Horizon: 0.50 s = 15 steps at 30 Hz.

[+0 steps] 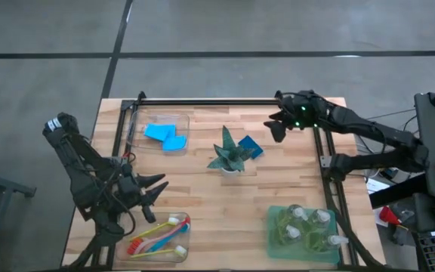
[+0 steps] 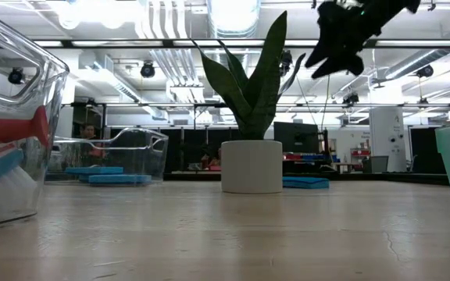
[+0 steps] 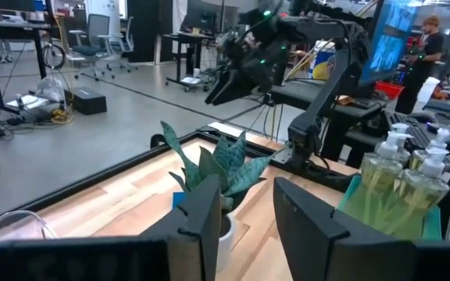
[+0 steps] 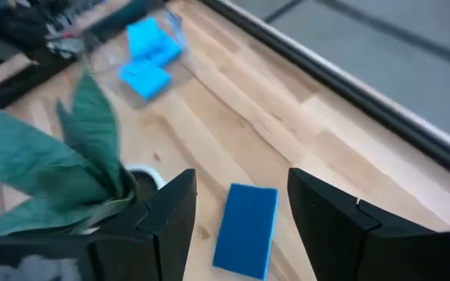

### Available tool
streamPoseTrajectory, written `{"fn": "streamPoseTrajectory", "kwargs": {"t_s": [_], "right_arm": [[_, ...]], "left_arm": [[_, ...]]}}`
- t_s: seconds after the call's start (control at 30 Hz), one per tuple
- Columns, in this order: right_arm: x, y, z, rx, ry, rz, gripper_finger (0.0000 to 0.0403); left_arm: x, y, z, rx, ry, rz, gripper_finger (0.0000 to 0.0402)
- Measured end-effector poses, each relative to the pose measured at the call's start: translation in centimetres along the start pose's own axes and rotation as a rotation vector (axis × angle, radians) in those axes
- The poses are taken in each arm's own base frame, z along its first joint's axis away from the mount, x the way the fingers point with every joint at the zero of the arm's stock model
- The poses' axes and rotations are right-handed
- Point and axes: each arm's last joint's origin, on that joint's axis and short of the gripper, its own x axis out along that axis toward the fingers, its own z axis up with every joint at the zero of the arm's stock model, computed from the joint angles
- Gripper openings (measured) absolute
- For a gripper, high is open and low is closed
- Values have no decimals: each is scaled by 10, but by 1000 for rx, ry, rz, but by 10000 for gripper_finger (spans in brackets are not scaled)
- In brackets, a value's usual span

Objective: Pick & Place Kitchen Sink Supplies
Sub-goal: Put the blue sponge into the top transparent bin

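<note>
A loose blue sponge [image 1: 252, 146] lies flat on the wood beside the potted plant [image 1: 229, 153]. My right gripper [image 1: 276, 130] hangs open in the air above and just beyond it, and the sponge [image 4: 246, 229] shows between its fingers, well below them. My left gripper [image 1: 159, 190] stands open and level near the table's left side, pointing toward the plant [image 3: 213, 168], with nothing between its fingers. Several pump bottles [image 1: 304, 227] stand in the green tray [image 1: 272, 227]. More blue sponges [image 1: 165, 136] lie in a clear bin. Brushes [image 1: 157, 236] lie in another clear bin.
The plant stands at the table's middle, right next to the loose sponge. The sponge bin [image 1: 180, 121] sits far left, the brush bin [image 1: 183, 253] near left, the green tray near right. A black frame rail [image 1: 202, 100] runs along the far edge. Bare wood lies between plant and tray.
</note>
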Motion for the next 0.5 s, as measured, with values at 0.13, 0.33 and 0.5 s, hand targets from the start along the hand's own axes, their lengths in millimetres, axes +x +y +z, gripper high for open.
{"fn": "streamPoseTrajectory", "kwargs": {"t_s": [0.13, 0.33, 0.5], "right_arm": [[19, -14, 1, 42, 63, -38, 195], [40, -25, -1, 46, 133, -82, 196], [53, -30, -7, 65, 213, -100, 194]], "left_arm": [[0, 0, 0, 7, -3, 2, 113], [1, 0, 0, 25, -5, 5, 108], [1, 1, -3, 39, -5, 9, 108]]}}
